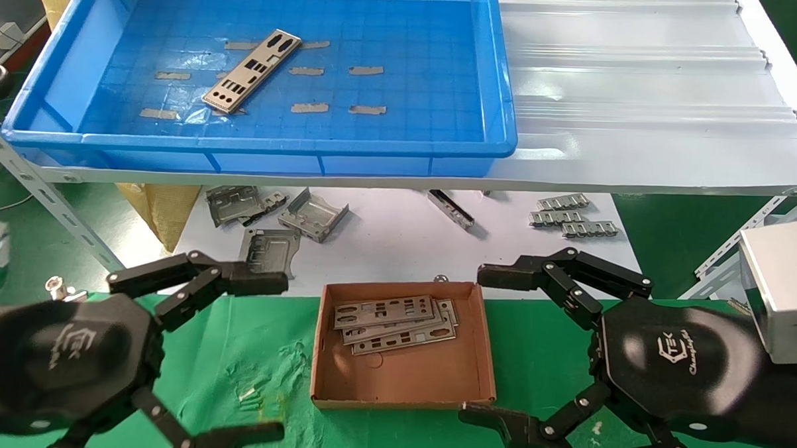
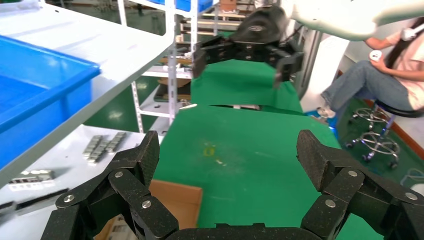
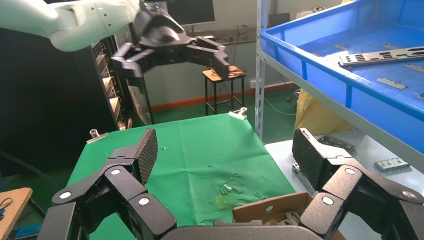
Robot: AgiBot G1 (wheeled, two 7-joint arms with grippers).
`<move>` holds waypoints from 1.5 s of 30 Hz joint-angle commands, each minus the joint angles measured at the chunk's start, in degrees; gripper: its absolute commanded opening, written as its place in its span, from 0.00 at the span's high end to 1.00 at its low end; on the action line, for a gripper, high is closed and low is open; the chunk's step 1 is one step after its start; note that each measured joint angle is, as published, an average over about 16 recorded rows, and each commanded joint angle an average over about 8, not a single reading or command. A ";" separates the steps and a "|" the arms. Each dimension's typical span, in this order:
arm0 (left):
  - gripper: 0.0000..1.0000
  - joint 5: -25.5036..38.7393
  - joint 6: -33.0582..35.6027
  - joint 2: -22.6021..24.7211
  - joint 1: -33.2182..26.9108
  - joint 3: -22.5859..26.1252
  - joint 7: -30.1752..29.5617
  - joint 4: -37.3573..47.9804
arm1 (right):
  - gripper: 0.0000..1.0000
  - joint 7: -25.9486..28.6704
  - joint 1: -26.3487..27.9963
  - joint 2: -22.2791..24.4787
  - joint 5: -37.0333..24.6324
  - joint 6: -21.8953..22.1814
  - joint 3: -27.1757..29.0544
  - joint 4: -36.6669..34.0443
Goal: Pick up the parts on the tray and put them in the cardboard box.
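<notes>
The blue tray (image 1: 66, 73) sits on the raised white shelf (image 1: 642, 93) at the far left of the work area. One plate (image 1: 252, 70) lies flat on the tray floor, left of centre, set at a diagonal among short strips of beige tape (image 1: 366, 70).

The cardboard box (image 1: 406, 383) rests on the green mat (image 1: 248, 358) at the near middle of the worktop, just in front of the white sheet (image 1: 384, 243). A stack of plates (image 1: 395, 323) lies flat in the far half of the box; the near half of the box floor is bare.

The left gripper (image 1: 271, 359) hovers above the mat just beside the left side of the box, fingers spread wide, holding nothing. The right gripper (image 1: 484, 343) hovers just beside the right side of the box, fingers likewise spread wide and empty.

On the white sheet under the shelf lie folded grey brackets (image 1: 312, 214) toward the left and small toothed strips (image 1: 571, 217) toward the right, well apart from the box.
</notes>
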 commanded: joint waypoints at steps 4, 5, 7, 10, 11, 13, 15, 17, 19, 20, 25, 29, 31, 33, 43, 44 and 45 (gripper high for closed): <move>0.00 -0.71 -0.16 -1.45 1.21 -1.12 -1.51 -3.11 | 0.00 0.00 -0.01 0.00 0.01 0.01 0.00 -0.01; 0.00 -0.73 -0.17 -1.45 1.21 -1.12 -1.44 -3.08 | 0.00 0.00 -0.01 0.00 0.01 0.01 0.00 -0.01; 0.00 -0.71 -0.19 -1.33 1.13 -1.04 -1.31 -2.78 | 0.00 0.00 -0.01 0.00 0.01 0.01 0.00 -0.01; 0.00 -0.62 -0.19 -1.12 0.97 -0.88 -1.15 -2.28 | 0.00 0.00 -0.01 0.00 0.01 0.01 0.00 -0.01; 0.00 -0.59 -0.19 -1.06 0.92 -0.83 -1.11 -2.14 | 0.00 0.00 -0.01 0.00 0.01 0.01 0.00 -0.01; 0.00 -0.53 -0.19 -0.94 0.82 -0.74 -1.02 -1.89 | 0.00 0.00 -0.01 0.00 0.01 0.01 0.00 -0.01; 0.00 -0.47 -0.19 -0.85 0.74 -0.67 -0.95 -1.68 | 0.00 0.00 -0.01 0.00 0.01 0.01 0.00 -0.01; 0.00 -0.43 -0.19 -0.77 0.67 -0.60 -0.89 -1.51 | 0.00 0.00 -0.01 0.00 0.01 0.01 0.00 -0.01; 0.00 -0.39 -0.19 -0.70 0.60 -0.54 -0.85 -1.36 | 0.00 0.00 -0.01 0.00 0.01 0.01 0.00 -0.01; 0.00 -0.37 -0.19 -0.67 0.58 -0.52 -0.83 -1.29 | 0.00 0.00 -0.01 0.00 0.01 0.01 0.00 -0.01; 0.00 -0.29 -0.18 -0.55 0.47 -0.42 -0.76 -1.03 | 0.00 0.00 -0.01 0.00 0.01 0.01 0.00 -0.01; 0.00 -0.24 -0.17 -0.48 0.41 -0.38 -0.70 -0.89 | 0.00 0.00 -0.01 0.00 0.01 0.01 0.00 -0.01; 0.00 -0.22 -0.16 -0.45 0.39 -0.36 -0.68 -0.83 | 0.00 0.00 -0.01 0.00 0.01 0.01 0.00 -0.01; 0.00 -0.21 -0.15 -0.43 0.37 -0.34 -0.66 -0.78 | 0.00 0.00 -0.01 0.00 0.01 0.01 0.00 -0.01; 0.00 -0.16 -0.12 -0.37 0.33 -0.30 -0.62 -0.63 | 0.00 0.00 -0.01 0.00 0.01 0.01 0.00 -0.01; 0.00 -0.15 -0.12 -0.37 0.33 -0.30 -0.62 -0.62 | 0.00 0.00 -0.01 0.00 0.01 0.01 0.00 -0.01; 0.00 -0.15 -0.12 -0.37 0.33 -0.29 -0.61 -0.62 | 0.00 0.00 -0.01 0.00 0.01 0.01 0.00 -0.01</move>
